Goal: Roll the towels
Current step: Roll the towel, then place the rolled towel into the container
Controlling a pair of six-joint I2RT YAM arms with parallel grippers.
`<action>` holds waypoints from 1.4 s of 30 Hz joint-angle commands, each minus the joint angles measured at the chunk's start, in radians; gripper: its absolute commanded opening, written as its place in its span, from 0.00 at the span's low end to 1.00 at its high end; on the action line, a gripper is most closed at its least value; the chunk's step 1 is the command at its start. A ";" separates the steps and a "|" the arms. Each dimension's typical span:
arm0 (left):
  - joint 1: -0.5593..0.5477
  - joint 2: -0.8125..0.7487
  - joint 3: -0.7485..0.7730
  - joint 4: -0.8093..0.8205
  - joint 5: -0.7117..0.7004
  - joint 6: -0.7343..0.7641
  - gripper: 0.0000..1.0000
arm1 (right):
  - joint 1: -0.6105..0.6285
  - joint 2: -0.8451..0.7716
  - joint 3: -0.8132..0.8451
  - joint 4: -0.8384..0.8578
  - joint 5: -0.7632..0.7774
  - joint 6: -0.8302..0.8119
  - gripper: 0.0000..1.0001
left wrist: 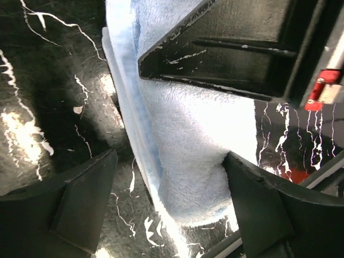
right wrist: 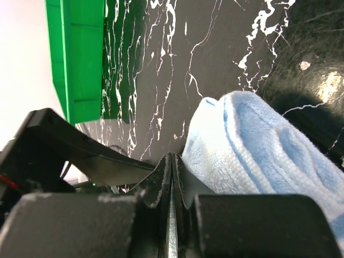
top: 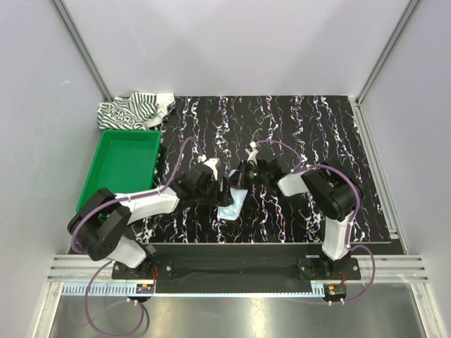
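The light blue towel lies partly rolled on the black marbled table, near the front edge between the two arms. My left gripper is open and straddles its thick end; one finger touches the cloth, the other finger stands apart from it. My right gripper is shut with nothing between its tips, and it rests against the blue towel on its left side. The striped towel lies crumpled at the back left corner.
A green plastic tray sits on the left of the table, in front of the striped towel, and it also shows in the right wrist view. Grey walls close in the table on three sides.
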 commanded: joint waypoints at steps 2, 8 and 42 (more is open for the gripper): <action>0.007 0.086 -0.026 0.023 -0.011 -0.003 0.85 | 0.011 -0.015 0.012 -0.100 0.054 -0.051 0.07; 0.007 0.185 -0.059 0.146 0.091 -0.052 0.81 | 0.011 -0.015 0.014 -0.106 0.053 -0.050 0.07; 0.011 -0.330 -0.018 -0.099 -0.097 -0.090 0.00 | -0.001 -0.575 0.517 -1.201 0.866 -0.174 0.66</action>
